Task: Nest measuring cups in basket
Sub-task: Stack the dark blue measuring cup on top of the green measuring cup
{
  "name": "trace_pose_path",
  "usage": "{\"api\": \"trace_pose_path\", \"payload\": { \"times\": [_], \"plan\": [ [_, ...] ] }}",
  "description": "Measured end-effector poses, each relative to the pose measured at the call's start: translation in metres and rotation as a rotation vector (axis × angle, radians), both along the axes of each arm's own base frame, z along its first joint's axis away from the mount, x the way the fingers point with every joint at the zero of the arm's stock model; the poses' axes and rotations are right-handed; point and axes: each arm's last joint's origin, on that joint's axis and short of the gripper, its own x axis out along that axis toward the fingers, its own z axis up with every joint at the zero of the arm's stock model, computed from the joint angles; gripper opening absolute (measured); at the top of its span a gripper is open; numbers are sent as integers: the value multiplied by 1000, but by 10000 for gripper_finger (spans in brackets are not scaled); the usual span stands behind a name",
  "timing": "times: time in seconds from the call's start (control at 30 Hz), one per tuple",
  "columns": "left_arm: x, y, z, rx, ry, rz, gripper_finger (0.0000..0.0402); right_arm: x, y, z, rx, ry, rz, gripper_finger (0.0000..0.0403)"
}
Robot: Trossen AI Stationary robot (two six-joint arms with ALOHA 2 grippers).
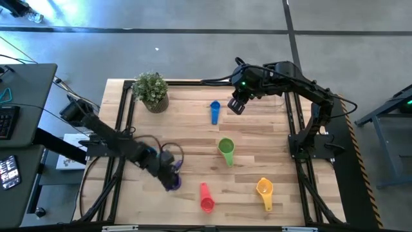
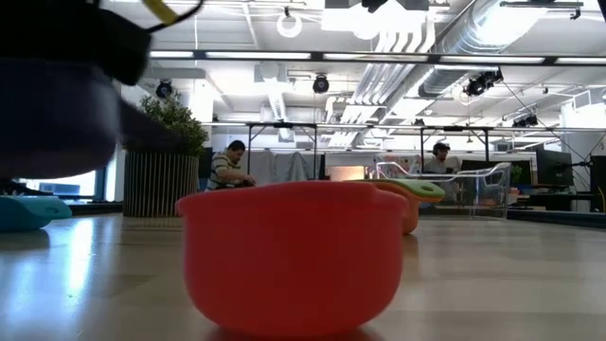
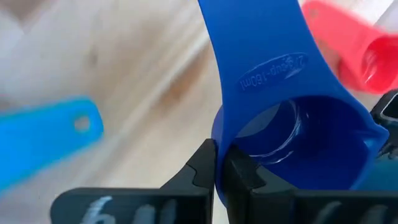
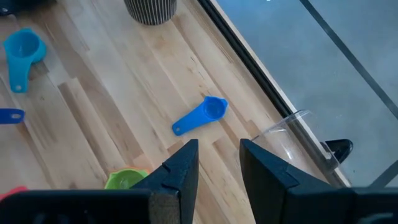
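Beyond the table is an open workshop with pipes overhead, and a person sits at a far bench. Closer in, the wooden table [image 1: 193, 129] carries a potted plant [image 1: 151, 91] at one far corner and cups scattered across the boards.

Both dark arms reach in from the sides. The left gripper [image 3: 217, 162] is down at the near side of the table, jaws pinched tight on the thin wall of a dark blue cup [image 3: 273, 62]. That is a sensible place to take it, I'd say, since the wall gives the fingers a firm edge and leaves the bowl free for nesting. The right gripper [image 4: 217, 171] hangs above the far side with its fingers [image 4: 183, 168] partly apart and nothing between them, seemingly waiting.

The clear basket [image 4: 292, 134] sits by the far edge of the table, well apart from the held cup, so a carry across looks likely.

Loose on the boards are a red cup [image 1: 206, 198], an orange cup [image 1: 264, 190], a green cup [image 1: 226, 149], a teal cup [image 4: 22, 46] and a small blue cup [image 4: 202, 115] — none nested yet.
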Motion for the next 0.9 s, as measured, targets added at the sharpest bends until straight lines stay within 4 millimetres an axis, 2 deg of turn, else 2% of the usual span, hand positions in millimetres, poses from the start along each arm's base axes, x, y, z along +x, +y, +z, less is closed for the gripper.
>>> {"api": "trace_pose_path", "payload": {
  "times": [0.27,0.5,0.67,0.9],
  "plan": [
    [18,48,11,135,-100,-218,6,0,0,0,42,-39,-75,108],
    [36,84,40,299,-183,-430,8,0,0,0,94,-83,-166,108],
    [39,108,57,427,-180,-560,8,0,0,0,133,-116,-238,108],
    [42,129,59,577,-188,-770,9,0,0,0,190,-167,-346,108]
  ]
}}
